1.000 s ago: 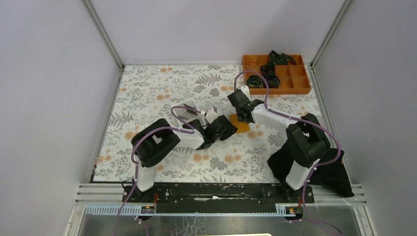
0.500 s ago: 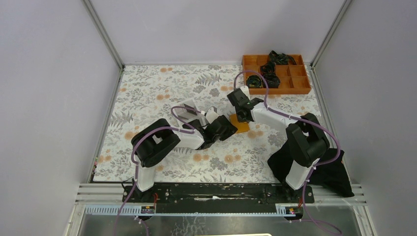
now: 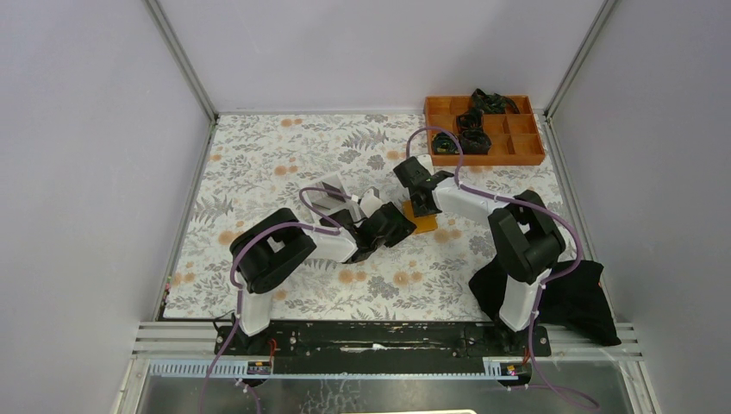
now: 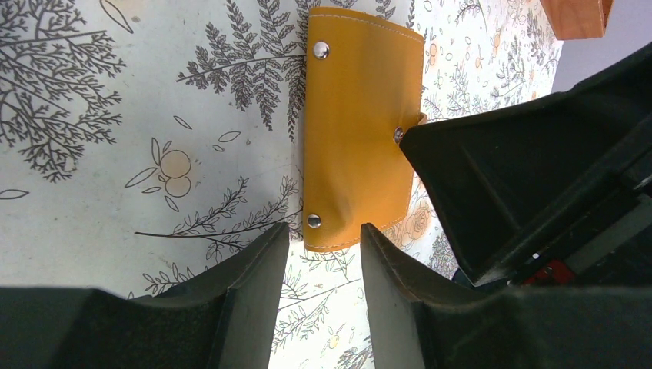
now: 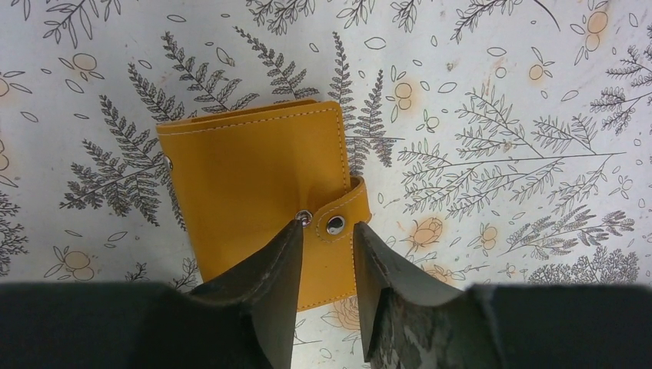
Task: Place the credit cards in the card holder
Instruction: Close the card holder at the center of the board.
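The card holder (image 3: 424, 222) is a closed orange-tan wallet lying flat mid-table. In the left wrist view the card holder (image 4: 361, 131) shows three rivets, and its near edge lies just past my left gripper (image 4: 324, 237), which is open with bare cloth between its fingers. In the right wrist view my right gripper (image 5: 327, 229) hovers over the card holder (image 5: 254, 177), narrowly open, with the snap tab (image 5: 336, 224) between its fingertips. From above, the left gripper (image 3: 402, 226) and the right gripper (image 3: 419, 207) meet at the wallet. I see no credit cards clearly.
A white box (image 3: 331, 193) stands left of the wallet, partly hidden behind the left arm. An orange compartment tray (image 3: 526, 159) holding dark items sits at the back right. A black cloth (image 3: 565, 297) lies by the right arm's base.
The right arm has swung a little to the left and its gripper has shifted slightly over the wallet. The left arm and the wallet have not moved.
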`<action>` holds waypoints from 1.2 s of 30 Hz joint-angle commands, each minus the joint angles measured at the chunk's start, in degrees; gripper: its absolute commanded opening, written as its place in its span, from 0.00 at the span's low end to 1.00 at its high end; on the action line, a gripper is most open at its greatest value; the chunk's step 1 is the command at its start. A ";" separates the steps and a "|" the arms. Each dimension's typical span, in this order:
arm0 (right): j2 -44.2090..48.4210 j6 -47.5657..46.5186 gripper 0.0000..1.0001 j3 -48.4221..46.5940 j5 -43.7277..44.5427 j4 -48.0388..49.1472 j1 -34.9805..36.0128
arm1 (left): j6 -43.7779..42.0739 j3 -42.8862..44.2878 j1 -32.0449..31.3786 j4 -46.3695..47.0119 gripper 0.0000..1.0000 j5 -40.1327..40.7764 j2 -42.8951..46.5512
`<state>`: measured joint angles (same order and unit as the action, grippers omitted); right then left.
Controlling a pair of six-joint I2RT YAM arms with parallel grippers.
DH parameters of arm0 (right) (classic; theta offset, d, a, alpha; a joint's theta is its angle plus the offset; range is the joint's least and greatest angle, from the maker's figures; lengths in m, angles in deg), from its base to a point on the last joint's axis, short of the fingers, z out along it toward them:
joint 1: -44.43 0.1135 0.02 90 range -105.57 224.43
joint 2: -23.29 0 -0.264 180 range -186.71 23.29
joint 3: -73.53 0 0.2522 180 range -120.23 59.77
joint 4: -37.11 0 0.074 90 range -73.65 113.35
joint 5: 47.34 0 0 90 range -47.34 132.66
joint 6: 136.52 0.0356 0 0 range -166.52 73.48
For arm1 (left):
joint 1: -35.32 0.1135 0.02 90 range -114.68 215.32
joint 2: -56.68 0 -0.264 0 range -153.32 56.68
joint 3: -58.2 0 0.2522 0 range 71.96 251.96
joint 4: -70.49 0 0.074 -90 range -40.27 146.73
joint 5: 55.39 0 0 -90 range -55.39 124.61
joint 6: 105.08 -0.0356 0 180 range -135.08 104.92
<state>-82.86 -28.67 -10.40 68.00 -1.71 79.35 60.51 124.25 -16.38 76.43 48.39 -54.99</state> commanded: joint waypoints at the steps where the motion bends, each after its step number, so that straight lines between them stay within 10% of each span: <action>1: -0.26 0.79 0.38 -2.30 0.74 -1.43 0.24 | -2.64 -5.54 -0.52 -21.92 0.49 -0.68 -7.71; 36: 2.04 -0.28 0.09 -0.63 3.65 -0.68 0.24 | -2.56 -6.35 -0.86 -21.20 0.48 -1.08 -7.86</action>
<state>-83.87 -28.74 -10.70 71.56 -2.13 79.37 60.54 123.64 -16.40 77.48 48.41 -55.08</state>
